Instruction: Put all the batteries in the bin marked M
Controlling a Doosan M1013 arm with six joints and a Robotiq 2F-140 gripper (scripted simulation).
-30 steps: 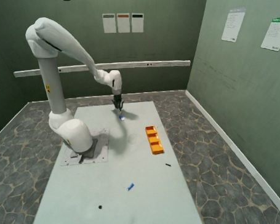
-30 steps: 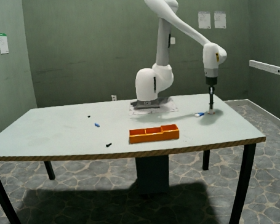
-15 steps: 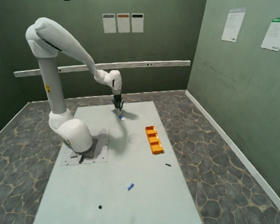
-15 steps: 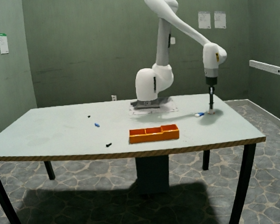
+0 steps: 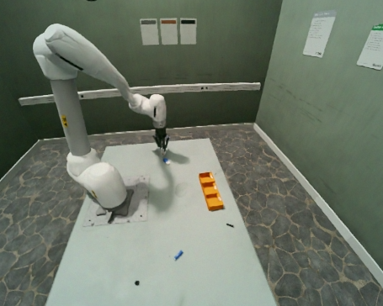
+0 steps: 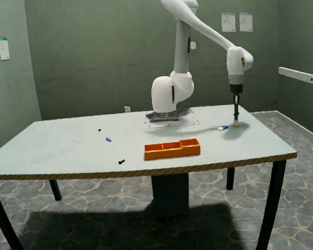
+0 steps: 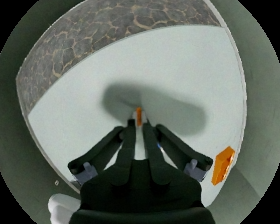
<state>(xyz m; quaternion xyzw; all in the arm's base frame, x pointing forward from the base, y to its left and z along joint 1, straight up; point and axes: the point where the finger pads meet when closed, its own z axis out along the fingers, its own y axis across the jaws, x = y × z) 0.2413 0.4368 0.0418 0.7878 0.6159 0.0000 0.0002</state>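
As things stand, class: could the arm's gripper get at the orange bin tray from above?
Probably yes. The orange bin tray stands alone in open table space, nothing over it; the gripper is down at the table's far end.
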